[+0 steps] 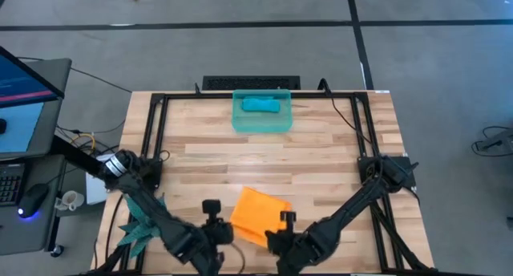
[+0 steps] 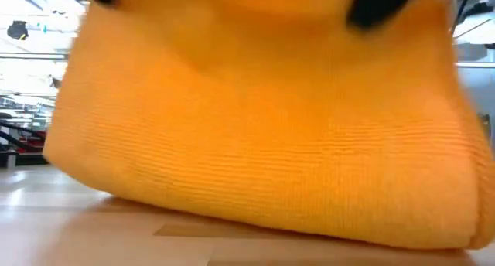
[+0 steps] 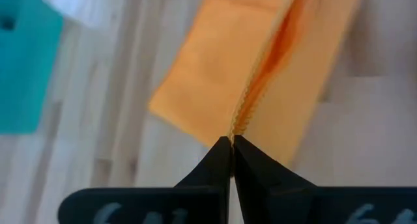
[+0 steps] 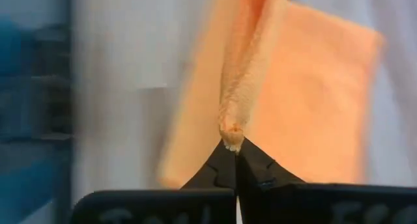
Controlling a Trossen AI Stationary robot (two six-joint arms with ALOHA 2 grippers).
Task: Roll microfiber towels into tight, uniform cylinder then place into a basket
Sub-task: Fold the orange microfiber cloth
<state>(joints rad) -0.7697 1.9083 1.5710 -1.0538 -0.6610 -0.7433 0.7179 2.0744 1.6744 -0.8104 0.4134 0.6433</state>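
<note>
The orange microfiber towel (image 1: 260,214) lies folded near the table's front edge, and its raised near edge runs between my two grippers. My left gripper (image 3: 232,143) is shut on the near-left corner and my right gripper (image 4: 234,148) on the near-right corner. In the low view the towel (image 2: 263,134) fills the picture, its lower fold (image 2: 309,223) resting on the wood. At the table's far edge the teal basket (image 1: 240,119) holds a rolled blue towel (image 1: 261,105). My left gripper pinches the orange towel's corner (image 3: 238,123) between its two fingertips, slanting down from the near side. Two layers spread apart from the pinch. The held edge is lifted and the towel's far part stays on the table. My right gripper pinches the other near corner (image 4: 230,131), bunched into a small tip between its fingertips. It slants down from the near side. The cloth rises in a ridge from the table to the pinch, and its lower fold (image 2: 433,231) lies on the wood.
A teal spiky plant figure (image 1: 143,224) sits at the table's near left beside my left arm. A black frame (image 1: 152,131) runs around the tabletop. Bare wood (image 1: 264,160) lies between the orange towel and the basket. A desk with a monitor (image 1: 24,83) stands off the left side.
</note>
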